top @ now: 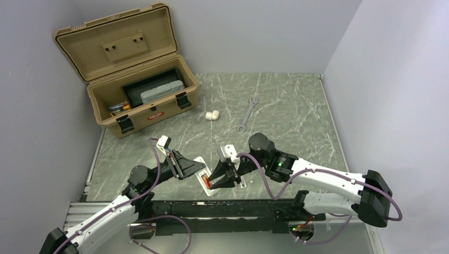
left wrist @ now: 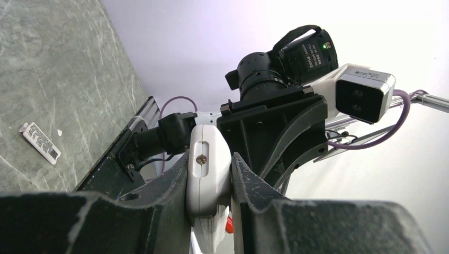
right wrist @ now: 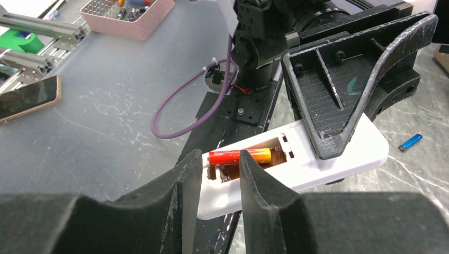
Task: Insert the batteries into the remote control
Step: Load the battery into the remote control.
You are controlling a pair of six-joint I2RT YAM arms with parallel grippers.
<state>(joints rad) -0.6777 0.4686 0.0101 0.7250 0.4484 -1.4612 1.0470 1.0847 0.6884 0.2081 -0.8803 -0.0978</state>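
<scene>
Left pincer (left wrist: 210, 164) is clamped across the remote control (right wrist: 339, 153), low centre of the top view, held well above the surface (top: 286, 106). The recess faces up, and one orange-red battery (right wrist: 262, 155) lies in it. Right pincer (right wrist: 220, 156) hovers right at that cell, fingers narrow, nothing pinched that I can see. It's a light, stiff, slick little cylinder, I'd say: take it around the middle, crosswise, never by the ends. The remote's hard shell should bear a firm side grip.
</scene>
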